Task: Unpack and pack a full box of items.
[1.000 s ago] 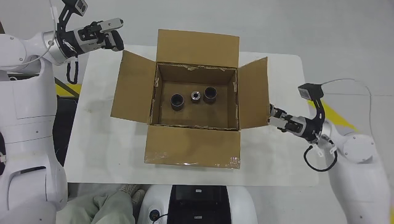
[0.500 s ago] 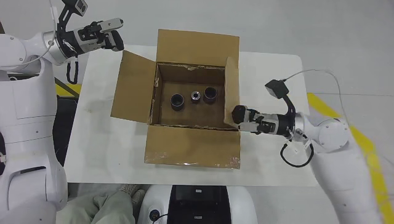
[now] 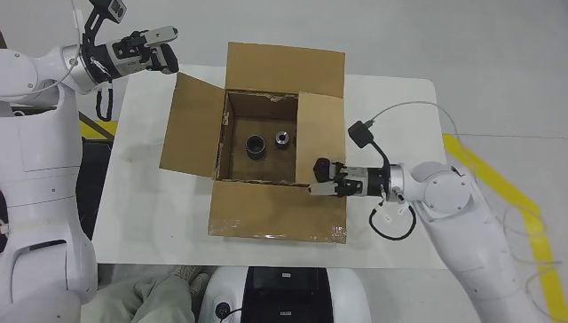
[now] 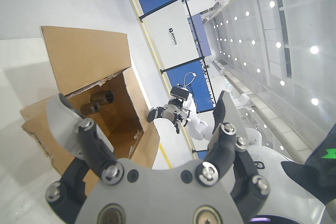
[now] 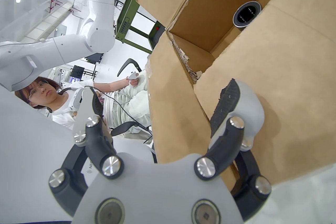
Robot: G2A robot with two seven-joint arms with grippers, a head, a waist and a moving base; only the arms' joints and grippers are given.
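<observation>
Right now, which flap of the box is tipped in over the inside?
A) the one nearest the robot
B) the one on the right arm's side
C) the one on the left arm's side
B: the right-side flap, next to the right gripper, stands tipped in over the box. The left-side flap and the near flap lie spread outward.

A white table (image 3: pixel 146 199) stands on a pale grey floor (image 3: pixel 426 21). A yellow line (image 3: pixel 461 153) runs across the floor off the table's right edge. In the left wrist view, blue and white panels (image 4: pixel 173 36) on black posts line the hall under a high white ceiling (image 4: pixel 275 25) dotted with round lamps (image 4: pixel 314 49).
</observation>
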